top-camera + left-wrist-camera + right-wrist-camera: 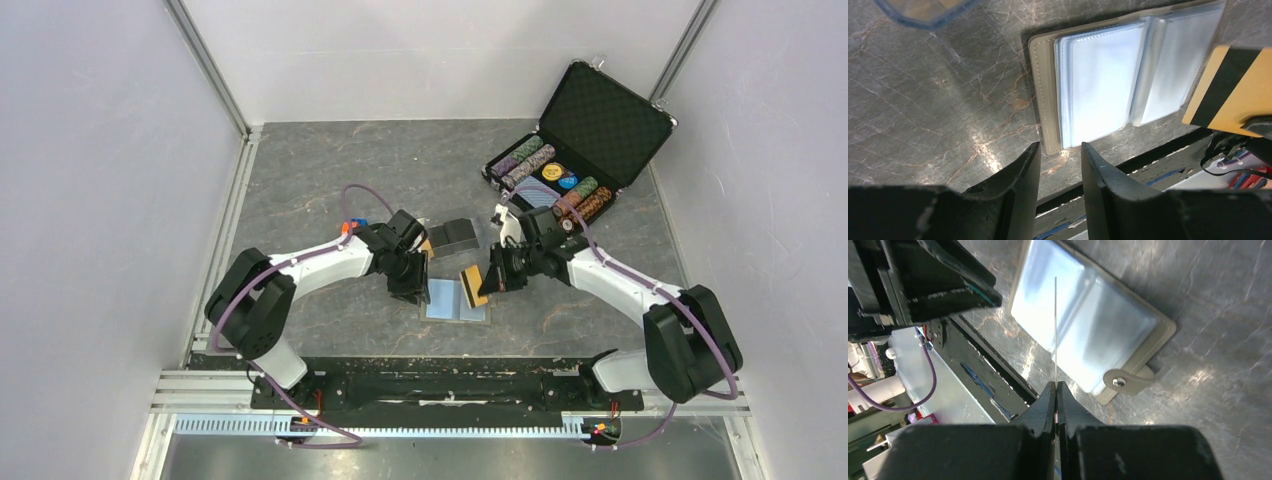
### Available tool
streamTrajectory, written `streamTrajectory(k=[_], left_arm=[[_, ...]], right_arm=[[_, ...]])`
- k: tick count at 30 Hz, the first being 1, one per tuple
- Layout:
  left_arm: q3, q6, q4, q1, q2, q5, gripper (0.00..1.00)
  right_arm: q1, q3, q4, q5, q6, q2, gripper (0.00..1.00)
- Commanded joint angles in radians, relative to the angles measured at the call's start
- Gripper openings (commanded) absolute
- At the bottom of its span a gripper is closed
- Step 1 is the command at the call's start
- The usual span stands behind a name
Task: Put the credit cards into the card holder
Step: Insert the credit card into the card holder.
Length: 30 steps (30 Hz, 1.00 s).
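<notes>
The right fingers [1044, 407] pinch a thin orange-tan plastic card with a black stripe [1235, 85]. The open grey-taupe fold-over card holder [1098, 85] lies on the counter [938, 100] just past the empty, parted left fingers [1020, 175].

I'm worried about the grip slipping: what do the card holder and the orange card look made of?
The card holder: taupe cover, probably faux leather, matte with a stitched edge; glossy clear plastic sleeves; shiny metal-looking snap. The orange card: seemingly thin stiff plastic, smooth, with a black stripe.
</notes>
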State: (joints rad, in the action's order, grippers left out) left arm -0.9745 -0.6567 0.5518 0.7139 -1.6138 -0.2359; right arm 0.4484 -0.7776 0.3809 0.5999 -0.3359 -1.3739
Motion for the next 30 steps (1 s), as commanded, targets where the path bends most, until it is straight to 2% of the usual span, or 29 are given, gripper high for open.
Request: streamTrajectory(k=[1, 6, 14, 25, 30], left_arm=[[0.021, -0.020, -0.047, 0.012, -0.021, 0.024, 0.42], [0.065, -0.037, -0.076, 0.021, -0.039, 0.020, 0.39], [0.089, -0.058, -0.105, 0.037, -0.043, 0.005, 0.28], [0.087, -0.070, -0.119, 0.066, -0.058, -0.020, 0.12], [0.081, -0.072, -0.124, 0.079, -0.074, -0.034, 0.09]], right_arm=[[-0.002, 0.087, -0.109, 0.035, -0.045, 0.065, 0.00], [-0.010, 0.158, -0.180, 0.057, -0.088, 0.069, 0.00], [-0.011, 0.168, -0.250, 0.086, -0.137, 0.014, 0.00], [-0.018, 0.166, -0.278, 0.080, -0.155, -0.060, 0.00], [-0.020, 0.195, -0.298, 0.077, -0.162, -0.072, 0.00]])
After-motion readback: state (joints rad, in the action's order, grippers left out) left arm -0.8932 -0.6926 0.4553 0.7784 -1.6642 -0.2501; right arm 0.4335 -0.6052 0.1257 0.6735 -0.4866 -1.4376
